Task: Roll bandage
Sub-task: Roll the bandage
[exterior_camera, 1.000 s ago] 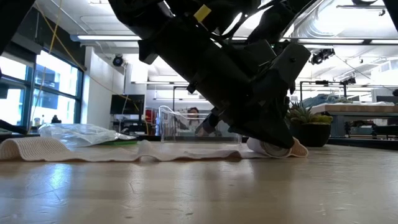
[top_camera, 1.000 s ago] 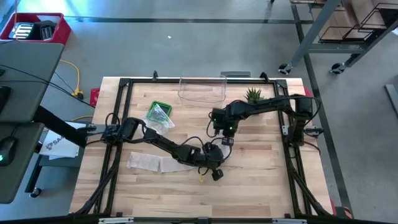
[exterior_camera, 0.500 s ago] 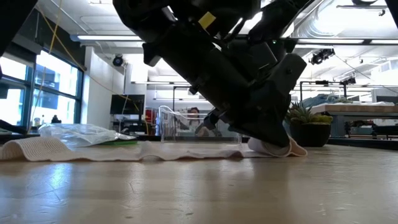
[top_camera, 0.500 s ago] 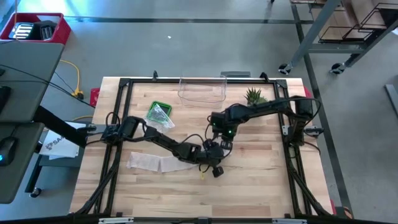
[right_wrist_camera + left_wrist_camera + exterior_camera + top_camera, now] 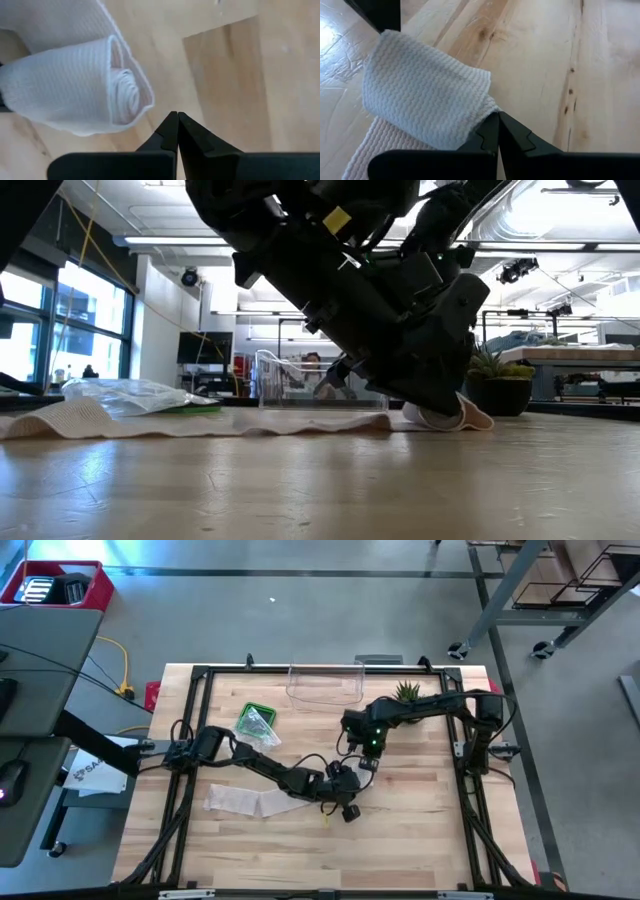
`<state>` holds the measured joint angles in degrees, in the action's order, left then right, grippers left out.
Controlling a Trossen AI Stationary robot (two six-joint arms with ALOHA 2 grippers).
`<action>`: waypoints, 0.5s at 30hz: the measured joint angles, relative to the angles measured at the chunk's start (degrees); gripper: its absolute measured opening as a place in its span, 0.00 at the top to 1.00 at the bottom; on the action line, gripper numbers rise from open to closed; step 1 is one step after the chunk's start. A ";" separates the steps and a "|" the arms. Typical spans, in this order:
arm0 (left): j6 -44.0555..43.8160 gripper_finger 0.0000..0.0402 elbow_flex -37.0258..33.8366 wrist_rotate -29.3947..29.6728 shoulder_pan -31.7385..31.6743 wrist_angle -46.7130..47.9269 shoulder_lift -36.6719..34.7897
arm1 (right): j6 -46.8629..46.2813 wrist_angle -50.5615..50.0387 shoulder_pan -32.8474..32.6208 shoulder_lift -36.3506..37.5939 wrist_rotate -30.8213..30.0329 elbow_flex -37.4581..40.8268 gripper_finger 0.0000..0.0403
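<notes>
Bandage [image 5: 262,803]: white ribbed cloth strip lying on the wooden surface [image 5: 420,840]. One stretch runs flat along the wood toward the left arm's side; the other end is wound into a loose roll [image 5: 95,95] near the middle of the surface.
Roll, close view: the spiral of its inner turns shows end-on in the right wrist view, with an outer layer standing slack around the core.
Roll, low view: the rolled end [image 5: 470,416] rests on the wood just under the dark arm bodies — the flat stretch [image 5: 150,423] trails off, rippled, toward the left edge of the picture.
Left gripper [image 5: 498,116]: low over the middle of the surface, jaws pressed closed tip to tip, nothing between them. The tips sit just at the edge of the bandage's folded end [image 5: 420,95]; contact cannot be confirmed.
Right gripper [image 5: 177,116]: also near the middle, just beside the roll's open end — jaws closed together on nothing, apart from the cloth.
Clear container [image 5: 325,686]: transparent, empty-looking box at the far edge of the surface.
Green tray [image 5: 256,723]: holds a crumpled clear plastic bag, on the left arm's side, well apart from the roll.
Plant [image 5: 408,693]: small spiky green plant at the far edge, beside the right arm.
</notes>
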<state>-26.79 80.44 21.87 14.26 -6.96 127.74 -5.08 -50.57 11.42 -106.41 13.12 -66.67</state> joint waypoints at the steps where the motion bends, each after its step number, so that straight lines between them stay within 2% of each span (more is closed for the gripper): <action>1: 0.00 1.00 0.00 0.00 0.00 0.00 0.00 | 0.00 -0.08 -0.16 0.00 0.40 0.00 1.00; 15: 0.45 1.00 0.00 1.33 -0.94 -0.71 0.00 | -5.56 1.71 -5.37 0.00 2.00 0.00 1.00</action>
<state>-26.34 80.44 23.20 13.32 -7.67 127.74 -10.64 -48.86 6.04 -106.41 15.12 -66.67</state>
